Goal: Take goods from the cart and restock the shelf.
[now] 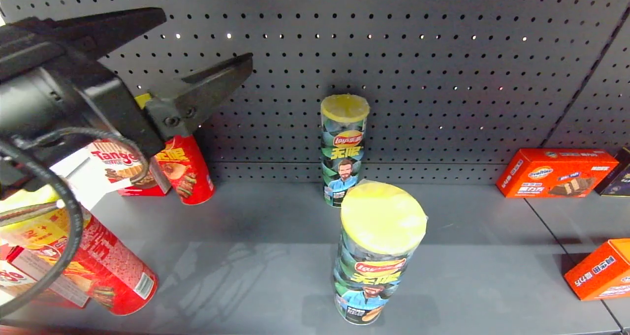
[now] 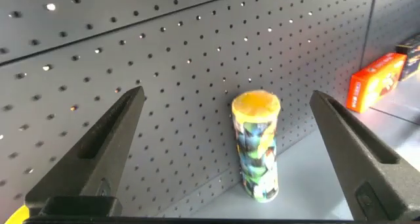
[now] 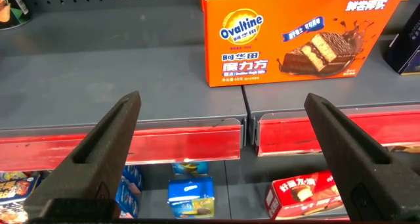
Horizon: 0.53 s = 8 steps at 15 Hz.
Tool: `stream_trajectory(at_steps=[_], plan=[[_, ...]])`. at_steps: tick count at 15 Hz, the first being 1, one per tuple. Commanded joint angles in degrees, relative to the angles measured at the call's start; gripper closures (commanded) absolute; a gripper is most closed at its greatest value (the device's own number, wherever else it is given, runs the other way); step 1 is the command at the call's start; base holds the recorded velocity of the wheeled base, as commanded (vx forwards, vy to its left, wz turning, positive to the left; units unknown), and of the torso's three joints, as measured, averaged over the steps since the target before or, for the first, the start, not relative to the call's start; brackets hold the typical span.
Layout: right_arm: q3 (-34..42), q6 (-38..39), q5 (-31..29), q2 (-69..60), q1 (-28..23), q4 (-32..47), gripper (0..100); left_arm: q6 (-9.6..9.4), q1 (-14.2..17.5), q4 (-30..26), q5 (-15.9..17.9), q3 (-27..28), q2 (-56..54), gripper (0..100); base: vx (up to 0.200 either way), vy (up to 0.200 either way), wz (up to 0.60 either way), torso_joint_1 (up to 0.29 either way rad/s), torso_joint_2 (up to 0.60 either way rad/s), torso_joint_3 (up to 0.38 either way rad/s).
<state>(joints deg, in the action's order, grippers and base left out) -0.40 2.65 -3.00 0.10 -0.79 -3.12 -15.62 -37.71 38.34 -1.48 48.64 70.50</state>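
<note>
While the left gripper (image 1: 205, 37) hangs up near the left end of the shelf (image 1: 246, 256), its two black fingers are spread wide and there's nothing between them. Closest thing to it is a red can (image 1: 189, 172) standing just under the lower finger, partly hidden by it, with a red-and-white wafer box (image 1: 118, 170) right beside that.

Further out, toward the middle of the shelf, are the two green chip cans with yellow lids. The rear green can (image 1: 343, 148) stands upright against the pegboard wall (image 1: 443, 54). In the left wrist view it lines up in the gap between the fingers, but it's well beyond the tips, not touching anything. The front green can (image 1: 379, 251) stands upright nearer the shelf's front edge, in line with the rear one and apart from it.

Down at the front left there's a second red can (image 1: 106, 271). It looks slanted in the head view, can't tell if it's actually leaning. Over on the right sit two orange boxes (image 1: 556, 172), one at the back and one near the front.

The right gripper (image 3: 223, 98) is spread wide too and empty, facing a red price rail (image 3: 164, 142), with a big orange carton (image 3: 295, 37) on the shelf board beyond it.
</note>
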Motion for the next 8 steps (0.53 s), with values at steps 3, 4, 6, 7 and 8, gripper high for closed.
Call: stream_trajectory(at_steps=[3, 4, 6, 7, 8], plan=[[-0.04, -0.01, 0.01, 0.08, 0.00, -0.04, 0, 0.32, -0.61, -1.43, -0.02, -6.28, -10.03, 0, 0.000, 0.000, 0.00, 0.000, 0.00, 0.000], [-0.04, -0.01, 0.01, 0.08, 0.00, -0.04, 0, 0.41, -0.44, -1.43, -0.02, -7.95, -12.05, 0, 0.000, 0.000, 0.00, 0.000, 0.00, 0.000], [0.05, -0.01, 0.01, 0.08, 0.00, -0.04, 0, 0.41, 0.09, -1.43, -0.02, -10.85, -16.80, 0, 0.000, 0.000, 0.00, 0.000, 0.00, 0.000], [0.05, -0.01, 0.01, 0.08, 0.00, -0.04, 0, 0.41, 0.44, -1.43, -0.02, -11.81, -18.64, 0, 0.000, 0.000, 0.00, 0.000, 0.00, 0.000], [0.05, -0.01, 0.01, 0.08, 0.00, -0.04, 0, 0.41, 1.06, -1.43, -0.02, -13.13, -20.58, 0, 0.000, 0.000, 0.00, 0.000, 0.00, 0.000]])
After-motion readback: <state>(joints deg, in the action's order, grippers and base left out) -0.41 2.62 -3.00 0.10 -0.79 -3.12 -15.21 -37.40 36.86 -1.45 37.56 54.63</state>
